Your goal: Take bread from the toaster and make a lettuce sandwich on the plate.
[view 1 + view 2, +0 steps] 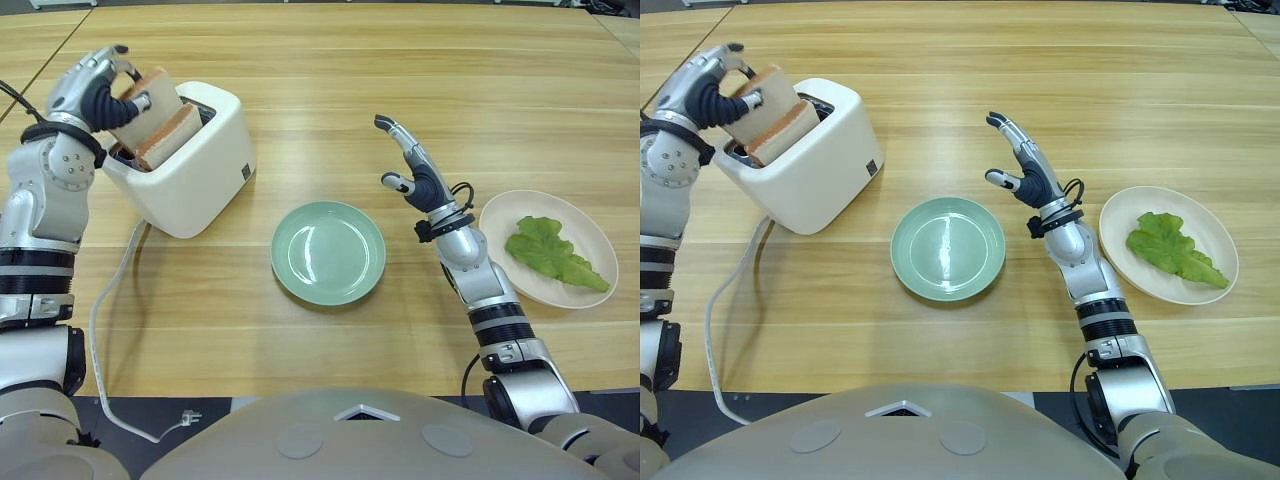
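Bread-out step: my left hand (100, 85) is clamped on one bread slice (150, 93) half-raised from the toaster (200, 170), my right hand (412, 170) is spread wide & empty by the green plate (328, 290), and the lettuce (555, 255) sits far right, so next I'd lift straight up, then over to the plate.

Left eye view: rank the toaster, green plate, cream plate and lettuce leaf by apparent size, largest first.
1. toaster
2. cream plate, only a little wider than the next
3. green plate
4. lettuce leaf, lying within the cream plate
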You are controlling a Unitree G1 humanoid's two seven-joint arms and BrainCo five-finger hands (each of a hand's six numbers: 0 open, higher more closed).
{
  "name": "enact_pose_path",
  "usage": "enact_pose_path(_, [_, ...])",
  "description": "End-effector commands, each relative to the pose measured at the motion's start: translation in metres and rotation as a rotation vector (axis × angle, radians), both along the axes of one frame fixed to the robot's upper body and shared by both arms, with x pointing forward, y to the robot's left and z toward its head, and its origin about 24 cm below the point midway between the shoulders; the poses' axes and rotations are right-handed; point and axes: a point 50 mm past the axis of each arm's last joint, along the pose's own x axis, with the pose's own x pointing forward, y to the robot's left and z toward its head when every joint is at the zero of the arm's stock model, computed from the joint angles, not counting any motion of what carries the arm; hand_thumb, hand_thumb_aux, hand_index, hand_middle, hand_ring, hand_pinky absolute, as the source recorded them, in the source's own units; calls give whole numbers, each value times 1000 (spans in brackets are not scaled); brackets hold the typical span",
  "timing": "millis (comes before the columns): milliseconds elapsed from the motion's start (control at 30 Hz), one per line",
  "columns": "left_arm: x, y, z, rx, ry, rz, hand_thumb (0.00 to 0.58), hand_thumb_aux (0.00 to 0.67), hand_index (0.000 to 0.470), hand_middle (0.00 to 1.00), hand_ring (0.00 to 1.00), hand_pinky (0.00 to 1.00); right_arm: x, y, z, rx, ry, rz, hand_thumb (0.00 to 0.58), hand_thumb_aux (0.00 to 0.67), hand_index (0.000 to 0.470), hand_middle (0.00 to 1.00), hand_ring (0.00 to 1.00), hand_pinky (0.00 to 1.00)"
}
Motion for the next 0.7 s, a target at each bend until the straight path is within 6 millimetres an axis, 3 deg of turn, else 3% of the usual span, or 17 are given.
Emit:
enact_pose_path(33, [-21,-12,58,-126,-341,-114,580,670,470,0,0,0,0,1,0,-11,6,-4,0,0,0,0,0,0])
enact_pose_path(133, [-33,-24,66,-245,-382,-233,580,670,470,0,0,0,2,2,0,-11,4,-2,0,0,0,0,0,0])
enact_pose_path(233, [-38,-40,63,-345,-318,-368,580,670,470,0,0,0,2,3,2,-11,-5,-3,0,0,0,0,0,0])
enact_pose_path(400, [-28,-79,22,-644,80,-628,580,670,470,0,0,0,3,-15,31,-196,-190,-74,0,0,0,0,0,0])
enact_pose_path(500, [-15,-95,-12,-747,358,-680,580,670,470,0,0,0,8,-52,50,-516,-269,-233,0,0,0,0,0,0])
enact_pose_path(567, [-9,-106,-35,-791,525,-693,580,670,470,0,0,0,11,-88,62,-750,-261,-391,0,0,0,0,0,0])
enact_pose_path(633, [-8,-123,-60,-814,680,-707,580,670,470,0,0,0,7,-124,56,-979,-123,-483,0,0,0,0,0,0])
enact_pose_path(700, [-13,-142,-86,-790,821,-714,580,670,470,0,0,0,-12,-169,40,-1152,134,-571,0,0,0,0,0,0])
